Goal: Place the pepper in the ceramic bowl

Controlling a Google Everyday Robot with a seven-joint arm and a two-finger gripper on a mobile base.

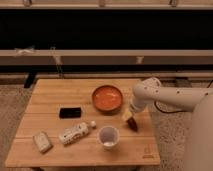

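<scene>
Pepper point(133, 125) sits at the right side of the wooden table point(50, 100), near and to the right of the ceramic bowl point(107, 98), apart from its rim. It looks low, at or just above the tabletop.

Gripper point(129, 118): directly over the pepper's upper end, pointing down, with the arm point(170, 97) coming in from the right. Whether it has closed on the pepper: cannot tell.

Progress, as judged:
- Bowl is empty, so placement is not done.
- Whether the reach to the pepper is finished and the grasp made: cannot tell.
- Left to do: reach and secure the pepper if not yet done, lift, carry far-left over the bowl, let go.

Edges and room:
- Pepper is fairly close to the table's right edge. A slip or nudge rightward could send it off.
- White cup point(108, 137) stands near-left of the pepper and just near of the bowl. A low sweep on that side could clip it.
- Straight path from pepper to bowl has nothing between, so a short raised move should do.
- Bottle point(74, 133), black flat object point(70, 112) and small packet point(42, 141) lie on the left half, well apart from the path.
</scene>
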